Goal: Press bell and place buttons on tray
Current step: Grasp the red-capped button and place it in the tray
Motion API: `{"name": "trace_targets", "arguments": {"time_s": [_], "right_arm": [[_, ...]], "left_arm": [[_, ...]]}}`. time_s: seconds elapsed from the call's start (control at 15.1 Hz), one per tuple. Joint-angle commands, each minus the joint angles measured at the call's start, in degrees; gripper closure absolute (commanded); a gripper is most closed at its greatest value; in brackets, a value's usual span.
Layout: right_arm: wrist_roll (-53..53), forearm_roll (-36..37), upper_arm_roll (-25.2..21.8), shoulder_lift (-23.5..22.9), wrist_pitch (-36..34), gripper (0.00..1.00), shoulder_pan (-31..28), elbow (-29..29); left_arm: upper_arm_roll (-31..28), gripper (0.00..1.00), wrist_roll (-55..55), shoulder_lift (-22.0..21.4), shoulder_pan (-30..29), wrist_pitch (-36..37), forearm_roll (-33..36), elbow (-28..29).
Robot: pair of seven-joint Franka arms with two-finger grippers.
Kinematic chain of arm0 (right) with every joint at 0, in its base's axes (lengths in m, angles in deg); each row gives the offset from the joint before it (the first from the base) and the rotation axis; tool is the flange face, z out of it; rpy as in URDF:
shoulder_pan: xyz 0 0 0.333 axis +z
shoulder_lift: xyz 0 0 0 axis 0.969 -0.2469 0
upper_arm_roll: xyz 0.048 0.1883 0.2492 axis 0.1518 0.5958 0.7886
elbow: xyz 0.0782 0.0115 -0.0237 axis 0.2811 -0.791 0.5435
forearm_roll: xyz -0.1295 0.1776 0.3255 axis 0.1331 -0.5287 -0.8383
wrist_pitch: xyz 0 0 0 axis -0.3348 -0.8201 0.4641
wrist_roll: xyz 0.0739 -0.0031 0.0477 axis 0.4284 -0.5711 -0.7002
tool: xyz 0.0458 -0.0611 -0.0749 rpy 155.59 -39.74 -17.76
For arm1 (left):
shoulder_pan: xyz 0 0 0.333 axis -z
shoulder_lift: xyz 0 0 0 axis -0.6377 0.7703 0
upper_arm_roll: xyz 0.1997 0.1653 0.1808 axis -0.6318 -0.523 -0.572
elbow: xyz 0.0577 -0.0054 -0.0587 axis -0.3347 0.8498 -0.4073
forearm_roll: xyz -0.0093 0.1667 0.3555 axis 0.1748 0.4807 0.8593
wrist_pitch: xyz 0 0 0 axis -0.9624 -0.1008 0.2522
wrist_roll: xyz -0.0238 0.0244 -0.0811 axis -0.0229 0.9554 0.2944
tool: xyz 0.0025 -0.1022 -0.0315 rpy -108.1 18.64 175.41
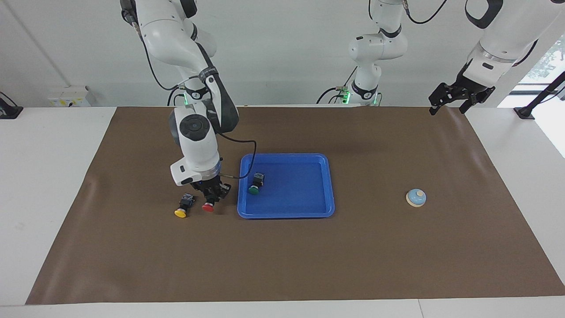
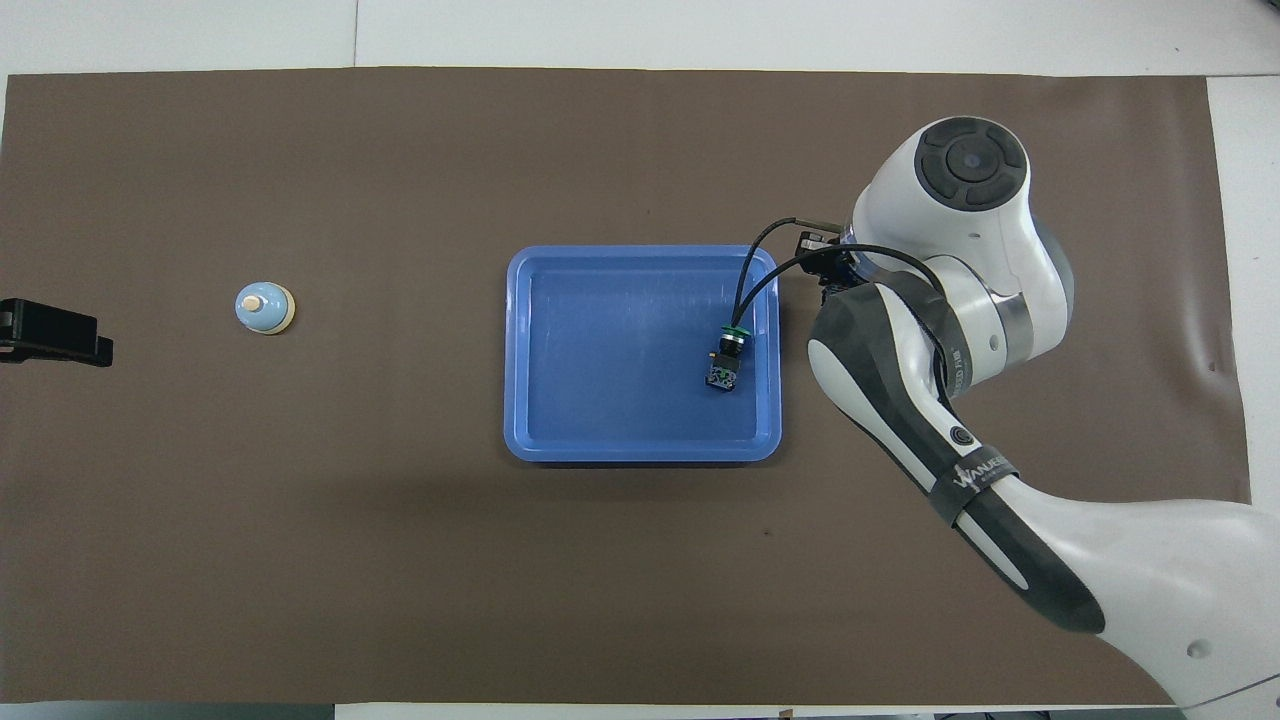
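The blue tray (image 1: 287,215) lies mid-mat and also shows in the overhead view (image 2: 640,452). The green button (image 1: 256,183) lies on its side in the tray, at the end toward the right arm (image 2: 725,360). The yellow button (image 1: 183,206) lies on the mat beside that end of the tray. My right gripper (image 1: 214,196) holds the red button's black body above the mat; only the red cap shows. The arm hides both buttons in the overhead view. The bell (image 1: 416,197) stands toward the left arm's end (image 2: 264,308). My left gripper (image 1: 450,105) waits open, raised over the mat's short edge.
A brown mat (image 1: 282,265) covers the table. A black cable (image 1: 247,150) loops from the right wrist over the tray's corner. The right arm's elbow and wrist (image 2: 950,300) hang over the mat beside the tray.
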Motion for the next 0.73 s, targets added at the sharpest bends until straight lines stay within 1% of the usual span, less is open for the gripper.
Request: {"name": "trace_targets", "arguments": {"time_s": [0.0,0.27,0.4,0.6,0.66], "right_arm": [[0.3,-3.2,0.5,-0.5,-1.8,1.00,3.1,2.8],[2.8,-3.8,0.4,-1.3,0.2,1.00,9.6,2.8],[6.5,-3.5,0.4,-3.4,3.5,1.00,11.3,2.8],[8.7,-3.3,0.3,-6.3,6.8,1.00,13.8,2.6],[9.9,-2.6,0.1,-7.5,9.2,1.00,15.2,2.2]], "left_arm": [[0.0,0.00,0.0,0.1,-0.2,0.8,-0.4,-0.4],[0.0,0.00,0.0,0.1,-0.2,0.8,-0.4,-0.4],[0.0,0.00,0.0,0.0,-0.2,0.8,-0.4,-0.4],[0.0,0.00,0.0,0.0,-0.1,0.8,-0.4,-0.4],[0.0,0.00,0.0,0.0,-0.2,0.8,-0.4,-0.5]]}}
